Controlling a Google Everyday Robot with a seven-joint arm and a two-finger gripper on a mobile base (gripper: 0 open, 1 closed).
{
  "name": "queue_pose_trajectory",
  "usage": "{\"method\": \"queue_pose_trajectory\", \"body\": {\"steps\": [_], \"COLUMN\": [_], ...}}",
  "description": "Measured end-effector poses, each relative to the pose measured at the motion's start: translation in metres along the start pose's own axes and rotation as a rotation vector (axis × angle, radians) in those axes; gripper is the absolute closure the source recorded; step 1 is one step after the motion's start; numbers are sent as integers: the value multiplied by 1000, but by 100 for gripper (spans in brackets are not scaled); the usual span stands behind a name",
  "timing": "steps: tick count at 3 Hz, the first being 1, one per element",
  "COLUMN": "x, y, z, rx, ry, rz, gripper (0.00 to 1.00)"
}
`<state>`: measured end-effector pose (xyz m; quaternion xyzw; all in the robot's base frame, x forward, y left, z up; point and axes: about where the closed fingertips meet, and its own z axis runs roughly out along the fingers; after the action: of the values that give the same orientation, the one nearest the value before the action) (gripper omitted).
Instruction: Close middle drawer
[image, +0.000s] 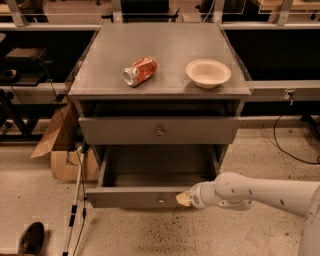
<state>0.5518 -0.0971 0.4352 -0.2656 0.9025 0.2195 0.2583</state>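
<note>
The middle drawer (131, 197) is pulled far out of the grey cabinet, and its deep empty tray (157, 167) shows from above. Its plain front has a small round knob (161, 200). My gripper (183, 199) comes in from the right on a white arm (260, 192). Its pale tip is against the drawer's front, just right of the knob. Above it, a wider grey drawer front (159, 130) with its own knob stands slightly out from the cabinet.
A crushed red can (139, 71) and a beige bowl (208, 73) lie on the cabinet top (165, 45). A cardboard box (62, 145) and a white pole (75, 200) stand at the left. A dark shoe (31, 237) is at the lower left. Cables (290, 147) lie at the right.
</note>
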Motion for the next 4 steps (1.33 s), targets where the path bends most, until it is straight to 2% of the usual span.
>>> {"method": "queue_pose_trajectory", "body": {"steps": [2, 4], "x": [5, 12], "y": [-3, -15], "z": [6, 10], "rx": [5, 35], "ry": [-4, -13], "rz": [27, 72], "gripper": [100, 100]}}
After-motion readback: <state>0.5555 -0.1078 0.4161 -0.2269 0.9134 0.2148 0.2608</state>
